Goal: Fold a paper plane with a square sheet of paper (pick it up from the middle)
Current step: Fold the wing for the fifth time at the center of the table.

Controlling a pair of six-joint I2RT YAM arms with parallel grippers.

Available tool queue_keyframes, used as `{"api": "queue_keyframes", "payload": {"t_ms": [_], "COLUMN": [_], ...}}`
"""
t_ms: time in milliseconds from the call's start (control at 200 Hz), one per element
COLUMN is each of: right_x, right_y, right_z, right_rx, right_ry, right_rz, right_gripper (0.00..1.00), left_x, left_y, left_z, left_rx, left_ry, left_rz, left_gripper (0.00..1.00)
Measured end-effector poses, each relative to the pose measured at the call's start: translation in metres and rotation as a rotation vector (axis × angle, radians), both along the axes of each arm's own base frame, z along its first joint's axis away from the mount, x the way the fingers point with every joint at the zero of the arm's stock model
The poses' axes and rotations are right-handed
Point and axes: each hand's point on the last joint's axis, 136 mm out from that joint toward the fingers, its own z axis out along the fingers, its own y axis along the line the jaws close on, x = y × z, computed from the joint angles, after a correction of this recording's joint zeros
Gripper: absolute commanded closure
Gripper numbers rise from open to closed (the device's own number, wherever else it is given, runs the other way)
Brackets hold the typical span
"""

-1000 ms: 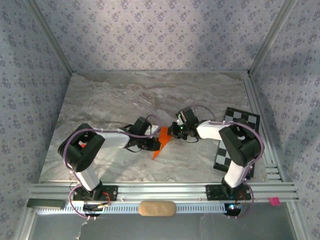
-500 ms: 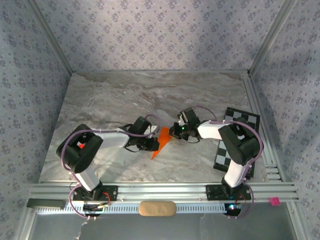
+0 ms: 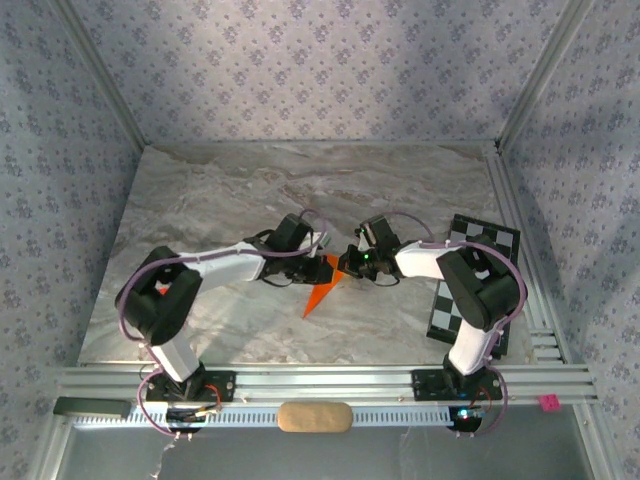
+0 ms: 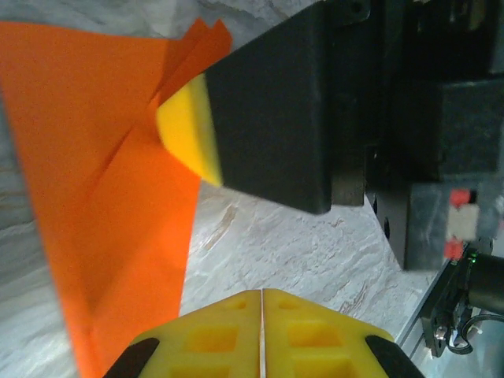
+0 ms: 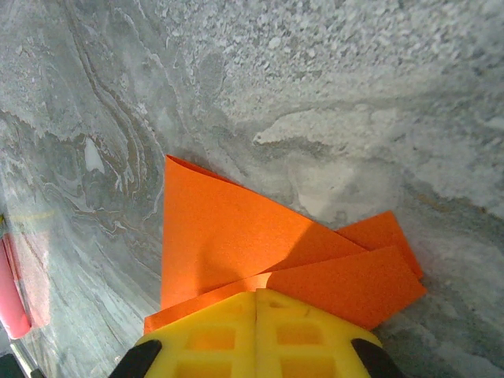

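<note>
The square sheet of paper (image 3: 320,288) is bright orange and folded into a narrow pointed shape. It lies on the marble table with its sharp tip toward the near edge. In the right wrist view the paper (image 5: 228,236) shows layered flaps. My right gripper (image 5: 256,298) is shut, its yellow tips resting on top of those flaps. My left gripper (image 4: 261,295) is slightly open with nothing in it and hovers over bare marble just right of the paper (image 4: 102,189). From above, the left gripper (image 3: 318,262) and the right gripper (image 3: 346,266) meet at the paper's far end.
A black-and-white checkerboard card (image 3: 470,285) lies at the table's right edge under the right arm. A pink object (image 5: 12,291) shows at the left border of the right wrist view. Aluminium rails (image 3: 320,382) run along the near edge.
My left arm has swung away from the paper's left side toward the far end, and its gripper now sits beside the right gripper. The right gripper and the paper have stayed put.
</note>
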Motion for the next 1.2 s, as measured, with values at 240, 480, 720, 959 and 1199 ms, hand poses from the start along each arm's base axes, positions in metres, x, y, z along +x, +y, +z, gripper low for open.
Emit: {"api": "queue_keyframes", "payload": {"t_ms": [240,480,720,959,1199], "right_x": [0.0,0.0,-0.002,-0.002,-0.002], "right_y": [0.0,0.0,0.002,0.002,0.002], "right_z": [0.0,-0.001,-0.001,-0.001,-0.001], "right_rx": [0.002,0.005,0.009,0.011,0.011], "right_ry": [-0.003,-0.007,-0.003,-0.001,0.0], "right_rz": [0.0,0.0,0.007,0.009,0.01], "right_gripper": [0.98,0.98,0.98,0.98,0.98], "left_x": [-0.006,-0.01,-0.021,-0.038,-0.061], "left_y": [0.0,0.008,0.024,0.044,0.07], "left_z": [-0.039,-0.051,-0.051,-0.052,-0.053], "left_rx": [0.074,0.096,0.104,0.142,0.174], "left_ry": [0.079,0.078,0.051,0.056,0.054], "left_rz": [-0.001,0.007,0.017,0.013,0.013], "left_gripper": [0.92,0.92,0.91,0.9,0.9]}}
